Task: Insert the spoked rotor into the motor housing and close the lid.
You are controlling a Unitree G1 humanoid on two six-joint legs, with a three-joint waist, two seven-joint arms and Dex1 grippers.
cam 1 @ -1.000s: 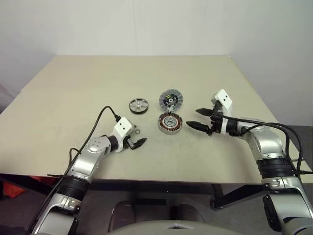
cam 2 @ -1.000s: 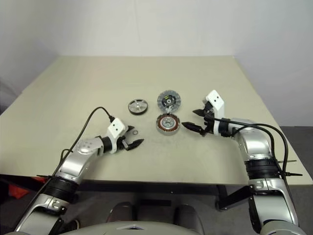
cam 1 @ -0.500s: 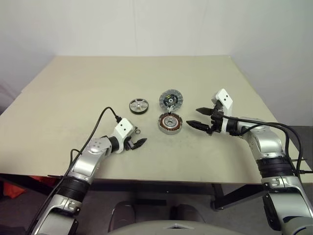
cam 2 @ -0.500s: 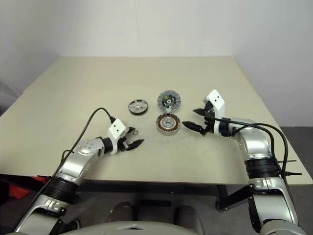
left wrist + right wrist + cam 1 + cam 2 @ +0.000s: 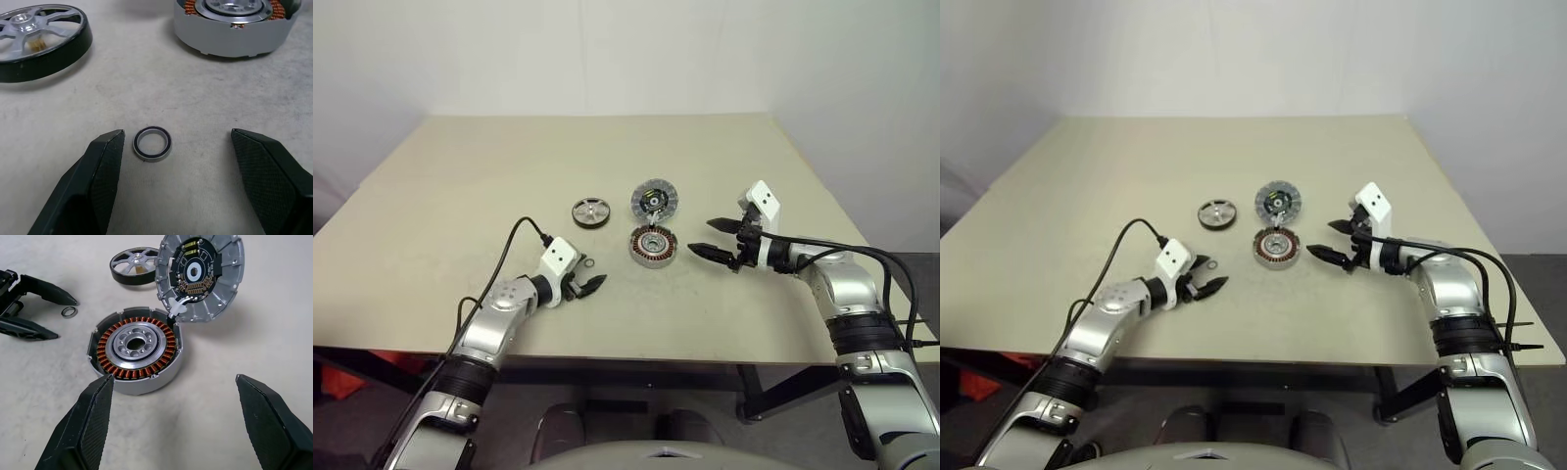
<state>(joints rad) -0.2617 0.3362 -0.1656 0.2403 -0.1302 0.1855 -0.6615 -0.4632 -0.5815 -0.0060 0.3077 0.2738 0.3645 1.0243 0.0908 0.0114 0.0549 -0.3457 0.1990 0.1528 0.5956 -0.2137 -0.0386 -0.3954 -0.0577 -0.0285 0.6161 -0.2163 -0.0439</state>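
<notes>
The spoked rotor (image 5: 591, 211), a silver wheel with a dark rim, is lying flat left of the frame's centre. The motor housing (image 5: 653, 246), showing copper windings around a silver hub, is sitting open at centre. The lid (image 5: 655, 198) is standing tilted just above it, its dark-centred face showing, joined by a white piece.

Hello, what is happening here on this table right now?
A humanoid robot is assembling a motor. Nothing is held: the left gripper is open around a small ring, and the right gripper is open beside the motor housing. The spoked rotor lies apart on the table; the lid leans open.
</notes>
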